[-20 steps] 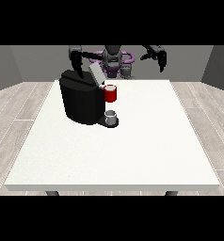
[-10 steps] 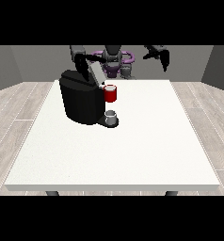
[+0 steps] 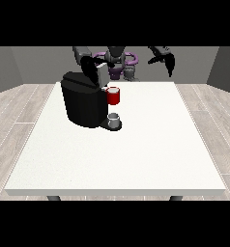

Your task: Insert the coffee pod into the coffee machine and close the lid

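1. A single front view looks from across the worktop (image 3: pixel 136 159), facing the robot (image 3: pixel 118 60).
2. The camera sits raised, tilted down, seemingly well back: the whole worktop shows.
3. The robot is small at the top; the coffee machine (image 3: pixel 83 99) stands left of centre.
4. No second view shares this scene.

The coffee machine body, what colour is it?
The coffee machine is black, seen in the front view.

There was one white table (image 3: pixel 136 154), one black coffee machine (image 3: pixel 83 103) at upper left, one red thing at the machine (image 3: pixel 114 96), one grey thing (image 3: pixel 114 118) below it, and two black hands (image 3: pixel 90 67) (image 3: pixel 165 59) along the top.
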{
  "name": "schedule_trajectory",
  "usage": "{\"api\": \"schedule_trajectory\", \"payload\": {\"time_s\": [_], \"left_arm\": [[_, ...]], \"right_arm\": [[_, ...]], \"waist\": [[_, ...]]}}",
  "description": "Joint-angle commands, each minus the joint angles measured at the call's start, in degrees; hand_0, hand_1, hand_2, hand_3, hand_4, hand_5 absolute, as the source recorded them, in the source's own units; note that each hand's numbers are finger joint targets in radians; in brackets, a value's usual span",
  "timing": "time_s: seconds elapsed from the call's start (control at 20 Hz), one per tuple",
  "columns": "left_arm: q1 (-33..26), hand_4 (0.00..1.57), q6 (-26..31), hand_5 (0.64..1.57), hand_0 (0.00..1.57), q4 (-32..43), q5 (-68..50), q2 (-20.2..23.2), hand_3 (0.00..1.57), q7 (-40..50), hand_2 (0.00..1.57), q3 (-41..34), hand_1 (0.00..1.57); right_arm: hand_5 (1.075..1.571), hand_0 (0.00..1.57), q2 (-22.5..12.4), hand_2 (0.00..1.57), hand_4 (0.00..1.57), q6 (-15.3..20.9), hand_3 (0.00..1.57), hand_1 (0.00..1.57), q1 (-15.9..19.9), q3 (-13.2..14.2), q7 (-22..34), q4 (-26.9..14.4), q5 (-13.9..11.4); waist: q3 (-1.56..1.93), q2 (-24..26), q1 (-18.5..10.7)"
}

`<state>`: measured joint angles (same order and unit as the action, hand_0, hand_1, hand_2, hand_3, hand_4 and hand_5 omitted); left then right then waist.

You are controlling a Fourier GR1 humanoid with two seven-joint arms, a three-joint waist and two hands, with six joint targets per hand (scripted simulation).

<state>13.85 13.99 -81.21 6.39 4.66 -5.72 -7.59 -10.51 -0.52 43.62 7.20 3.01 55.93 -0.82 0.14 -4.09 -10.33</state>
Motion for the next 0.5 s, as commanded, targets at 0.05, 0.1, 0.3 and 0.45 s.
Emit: {"api": "schedule_trajectory", "payload": {"time_s": [0.05,0.1,0.3,0.45], "left_arm": [[1.7,0.37,-0.7,1.571,0.0,0.7,0.4,-0.3,0.0,0.6,0.0,0.5,0.0],[-0.5,0.36,-0.3,1.571,0.0,0.4,0.8,-0.2,0.0,0.3,0.0,1.2,0.0],[-0.3,0.36,-1.5,1.571,0.0,0.6,1.2,-1.0,0.0,1.5,0.0,1.4,0.0],[-1.2,0.36,-1.1,1.571,0.0,1.0,2.2,-1.9,0.0,-0.6,0.0,3.3,0.0]], "right_arm": [[1.571,0.0,-0.7,0.0,0.1,-1.0,0.0,0.0,6.3,-1.9,0.8,0.3,-1.7],[1.571,0.0,0.9,0.0,0.11,-0.3,0.0,0.0,4.9,-2.9,1.6,0.1,-2.3],[1.571,0.0,2.4,0.0,0.0,-1.6,0.0,0.0,4.6,-4.3,3.2,0.8,-2.0],[1.571,0.0,1.6,0.0,0.0,0.7,0.0,0.0,7.5,-4.5,4.2,0.9,-3.9]], "waist": [[-0.15,-1.8,-1.2],[-0.15,-0.4,-2.2],[-0.14,1.5,-1.4],[-0.15,0.0,-4.1]]}}
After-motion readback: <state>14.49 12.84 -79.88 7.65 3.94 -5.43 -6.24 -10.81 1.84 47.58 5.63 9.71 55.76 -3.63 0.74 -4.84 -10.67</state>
